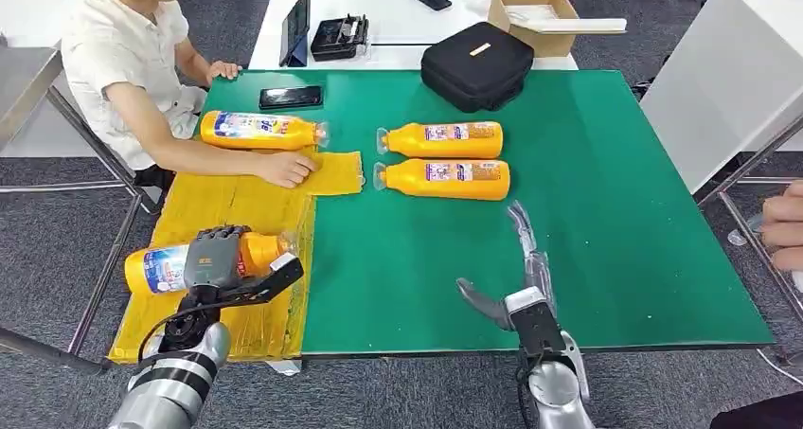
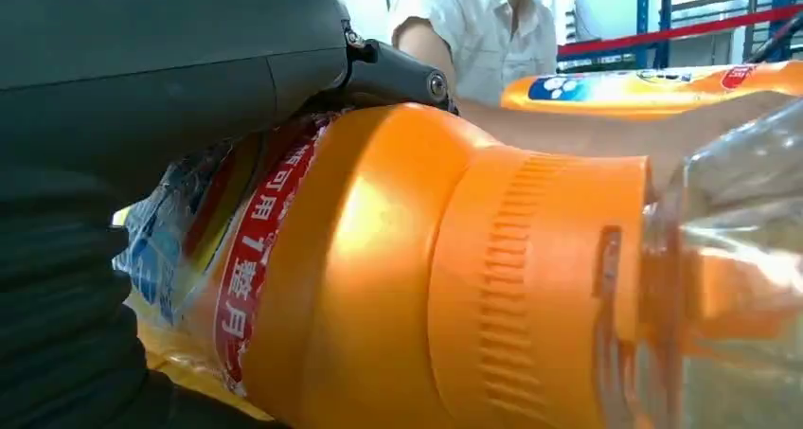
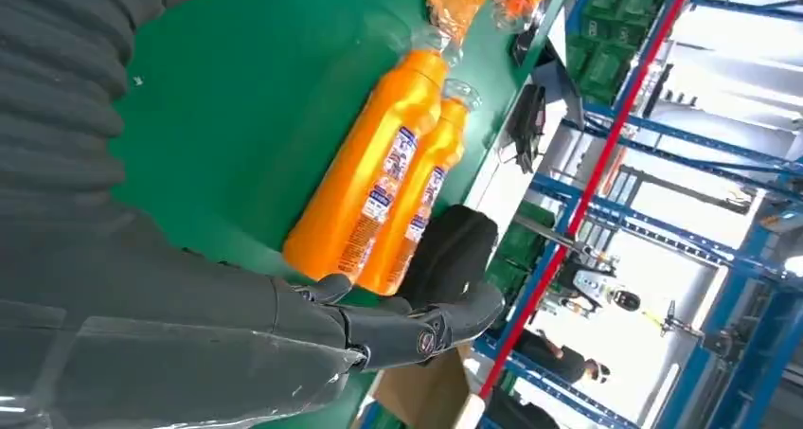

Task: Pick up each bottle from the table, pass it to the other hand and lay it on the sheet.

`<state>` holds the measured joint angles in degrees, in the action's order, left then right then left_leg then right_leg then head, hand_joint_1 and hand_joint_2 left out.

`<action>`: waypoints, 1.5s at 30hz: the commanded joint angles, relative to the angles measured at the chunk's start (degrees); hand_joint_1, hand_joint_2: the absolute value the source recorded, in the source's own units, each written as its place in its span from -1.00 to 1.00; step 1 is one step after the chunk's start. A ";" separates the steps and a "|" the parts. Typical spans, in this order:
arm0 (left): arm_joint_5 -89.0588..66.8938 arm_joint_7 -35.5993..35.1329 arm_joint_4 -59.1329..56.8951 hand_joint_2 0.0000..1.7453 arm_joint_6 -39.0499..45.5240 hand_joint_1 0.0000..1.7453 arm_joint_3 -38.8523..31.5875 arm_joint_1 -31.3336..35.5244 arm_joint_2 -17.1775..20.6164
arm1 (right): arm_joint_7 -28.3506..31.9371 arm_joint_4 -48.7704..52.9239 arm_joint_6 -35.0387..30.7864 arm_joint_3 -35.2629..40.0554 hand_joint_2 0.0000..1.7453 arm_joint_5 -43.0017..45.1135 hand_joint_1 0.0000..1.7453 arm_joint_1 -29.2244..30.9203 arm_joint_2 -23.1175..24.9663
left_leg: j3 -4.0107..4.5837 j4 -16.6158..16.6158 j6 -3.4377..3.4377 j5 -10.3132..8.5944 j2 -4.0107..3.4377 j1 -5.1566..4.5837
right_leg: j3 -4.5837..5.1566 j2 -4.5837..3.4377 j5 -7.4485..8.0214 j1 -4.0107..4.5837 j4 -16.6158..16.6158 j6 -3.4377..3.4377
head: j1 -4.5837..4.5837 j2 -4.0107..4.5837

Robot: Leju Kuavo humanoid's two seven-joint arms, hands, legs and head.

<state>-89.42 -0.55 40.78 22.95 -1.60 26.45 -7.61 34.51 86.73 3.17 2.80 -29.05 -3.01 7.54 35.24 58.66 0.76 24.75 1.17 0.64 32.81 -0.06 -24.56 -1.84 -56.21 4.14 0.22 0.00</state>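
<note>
Two bottles (image 1: 443,159) wait side by side on the green table (image 1: 615,211); the yellow sheet (image 1: 223,211) already carries one. The left hand (image 1: 220,259) grips another bottle (image 1: 161,268) low over that sheet, so it should release gently, flat; the right hand (image 1: 516,277) hovers, fingers spread and holding nothing

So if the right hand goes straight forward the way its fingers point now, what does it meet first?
Most likely the nearer orange bottle on the green mat. The open right hand points up the table, and that bottle lies across its line, the second bottle just behind. The hand's height is unclear, so it might pass over.
</note>
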 commanded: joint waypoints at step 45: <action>7.64 11.99 -16.19 1.00 -10.25 -1.00 13.08 4.71 0.16 | 3.75 -13.40 -1.97 -4.13 1.00 1.10 -1.00 6.77 0.43 | -1.08 -0.12 0.00 0.00 0.07 -0.04 | -1.13 0.05 0.00 0.00 0.09 -0.19 | 0.00 0.00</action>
<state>-81.79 11.30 27.39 10.40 8.15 33.27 -7.69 38.10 76.04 2.01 0.98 -27.52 2.43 7.80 34.19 58.60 0.74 24.76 1.43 0.61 31.66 0.11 -24.61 -1.86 -56.17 4.11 0.22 0.00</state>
